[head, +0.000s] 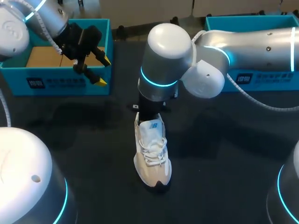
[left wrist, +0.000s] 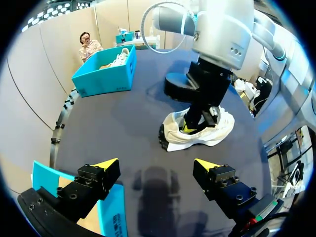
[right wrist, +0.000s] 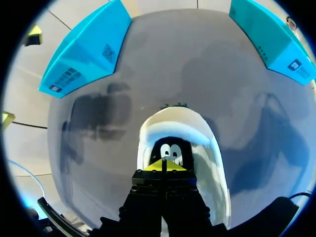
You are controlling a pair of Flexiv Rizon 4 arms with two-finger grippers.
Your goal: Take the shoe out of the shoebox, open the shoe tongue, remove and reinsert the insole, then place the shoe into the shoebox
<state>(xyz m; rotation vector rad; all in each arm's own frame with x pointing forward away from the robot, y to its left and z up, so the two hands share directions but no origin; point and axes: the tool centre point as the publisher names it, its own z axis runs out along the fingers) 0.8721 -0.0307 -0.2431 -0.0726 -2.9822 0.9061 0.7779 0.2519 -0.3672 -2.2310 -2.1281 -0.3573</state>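
Shoe (head: 152,156): white, upright on its sole on the black table (head: 84,140), mid-table, outside both boxes, toe toward the robot.
Right gripper (right wrist: 165,167): directly above the heel, fingers closed together, yellow tips down inside the shoe's opening. Whether they pinch anything cannot be told.
Left gripper (head: 103,70): fingers spread wide, holding nothing, over the front wall of the left blue shoebox (head: 60,81).
Second blue shoebox (head: 247,77): far right of the table.

Robotics lab: twin arms (head: 261,42), black table (head: 84,135)
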